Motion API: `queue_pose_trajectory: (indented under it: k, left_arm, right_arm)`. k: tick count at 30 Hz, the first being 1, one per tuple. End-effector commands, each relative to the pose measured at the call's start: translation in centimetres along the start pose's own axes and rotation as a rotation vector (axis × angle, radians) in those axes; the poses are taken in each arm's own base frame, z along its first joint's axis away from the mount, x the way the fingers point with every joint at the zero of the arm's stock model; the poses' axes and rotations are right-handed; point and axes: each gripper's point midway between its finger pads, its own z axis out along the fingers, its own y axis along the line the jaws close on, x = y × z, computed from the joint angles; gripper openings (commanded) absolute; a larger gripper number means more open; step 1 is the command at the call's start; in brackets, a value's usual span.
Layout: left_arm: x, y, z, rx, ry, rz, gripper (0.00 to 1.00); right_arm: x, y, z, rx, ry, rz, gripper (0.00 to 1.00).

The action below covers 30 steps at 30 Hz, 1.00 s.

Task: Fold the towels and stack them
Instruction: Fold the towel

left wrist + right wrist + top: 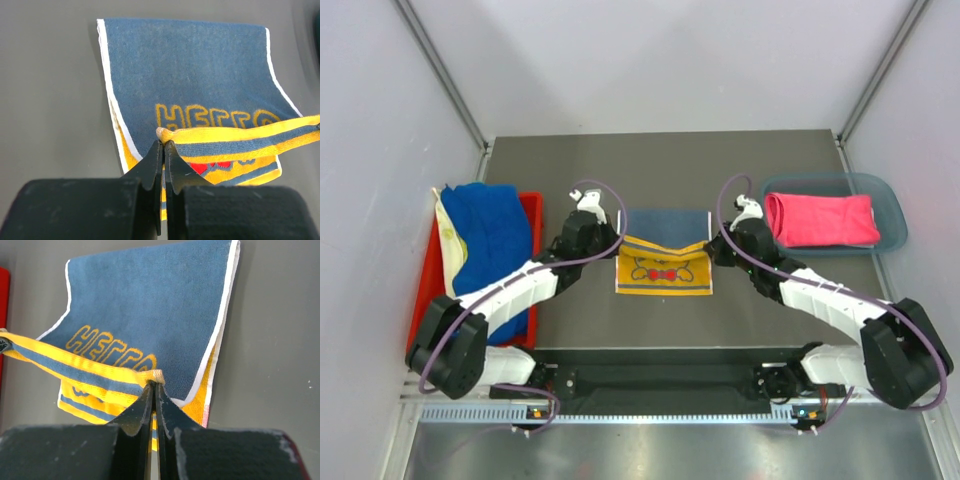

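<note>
The yellow terry towel with a navy "HELLO" back is lying mid-way across the dark grey worktop, with its far part showing navy. The left claw is pinching shut on this towel's striped hem at the left corner, and the right claw is pinching the right corner. The hem is hanging raised between the 2.

Left of this towel, a royal blue towel and a cream cloth are resting on a red tray. Right of it, a folded hot pink towel is sitting in a translucent teal bin.

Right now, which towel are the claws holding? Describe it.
Look at the middle of the table, between the red tray and the teal bin. The towel there is yellow and navy, the only one with a picture and lettering.
</note>
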Motion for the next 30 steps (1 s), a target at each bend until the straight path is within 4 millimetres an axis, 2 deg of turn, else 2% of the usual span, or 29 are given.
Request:
queue_pose_trajectory:
  k: [1, 11, 22, 28, 30]
  left_arm:
    - [-0.1, 0.0, -0.8, -0.004, -0.021, -0.015, 0.0]
    - [2.5, 1.0, -1.0, -0.02, 0.019, -0.024, 0.0]
    - [5.5, 1.6, 0.0, -0.02, 0.088, -0.029, 0.0]
    - [6.2, 1.5, 0.3, -0.012, 0.107, -0.031, 0.01]
    - [6.5, 1.4, 0.3, -0.007, 0.114, -0.028, 0.04]
  right_arm:
    - [-0.7, 1.0, -0.8, -0.025, -0.048, 0.015, 0.0]
    - [1.5, 0.5, -0.8, -0.012, -0.017, 0.03, 0.0]
    - [4.1, -0.6, 0.1, 0.02, 0.045, 0.046, 0.0]
    - [4.6, -0.9, 0.3, 0.035, 0.066, 0.047, 0.0]
    - [4.6, -1.0, 0.3, 0.046, 0.072, 0.048, 0.0]
